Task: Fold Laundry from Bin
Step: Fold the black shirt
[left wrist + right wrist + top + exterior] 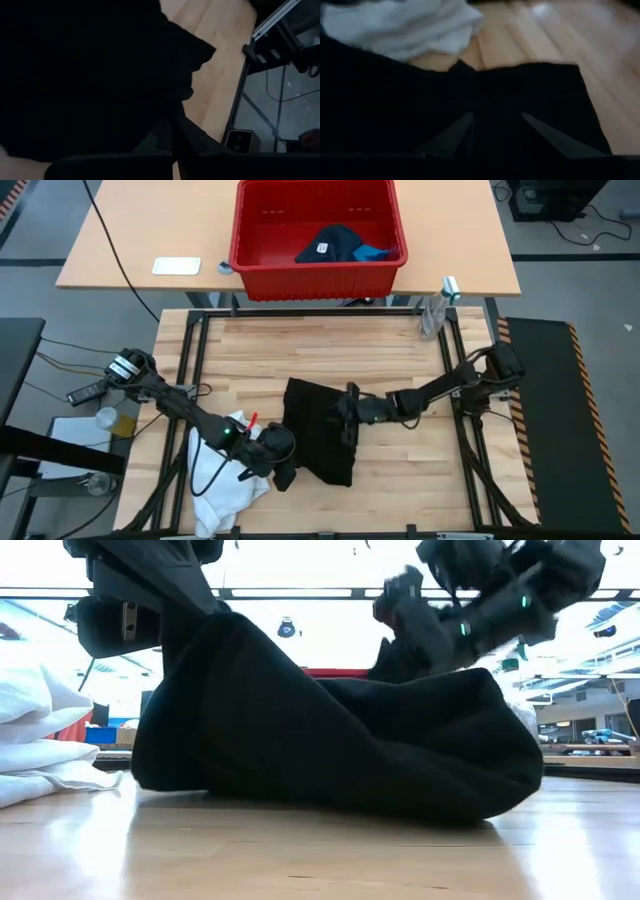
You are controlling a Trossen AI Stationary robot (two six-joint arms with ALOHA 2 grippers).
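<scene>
Garment [320, 430] mid-table, another [222, 480] at its left, bin [390, 270] behind

The pale wooden worktop [400, 350] carried a black garment [318, 430] near its middle and a white garment [222, 480] beside it.

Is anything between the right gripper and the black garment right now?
Nothing visible. The right gripper is already on the black garment, fingers spread over the cloth. The white garment lies off to the side, near the left gripper.

White flat card [177, 266] on tan table [130, 250], clear bottle [433, 315], remote [88, 392]
</scene>
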